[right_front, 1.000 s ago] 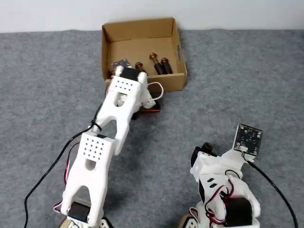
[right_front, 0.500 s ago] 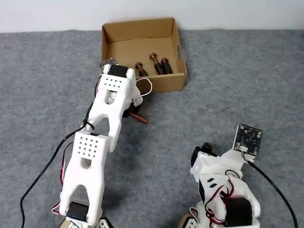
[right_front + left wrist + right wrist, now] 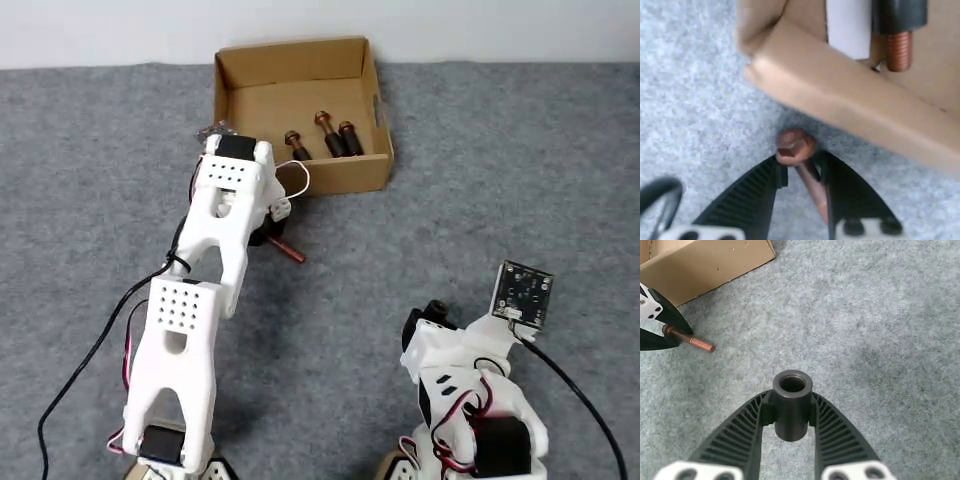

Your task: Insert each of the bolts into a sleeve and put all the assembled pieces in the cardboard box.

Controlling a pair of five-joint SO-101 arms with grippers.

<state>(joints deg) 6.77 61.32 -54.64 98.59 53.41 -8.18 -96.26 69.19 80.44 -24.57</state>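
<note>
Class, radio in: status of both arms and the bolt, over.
Left gripper: jaws shut on bolt, beside box. Right gripper: jaws shut on sleeve. Bare mat between them.

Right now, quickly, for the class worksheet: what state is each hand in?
Left hand: closed on the copper bolt.
Right hand: closed on the black sleeve.

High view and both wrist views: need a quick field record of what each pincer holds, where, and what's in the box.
left pincer: shut on copper-coloured hex-head bolt, outside the box, close to its front wall
right pincer: shut on black cylindrical sleeve, bore end toward its wrist camera
brown cardboard box: holds three bolt-in-sleeve pieces
surface: grey carpeted table
</note>
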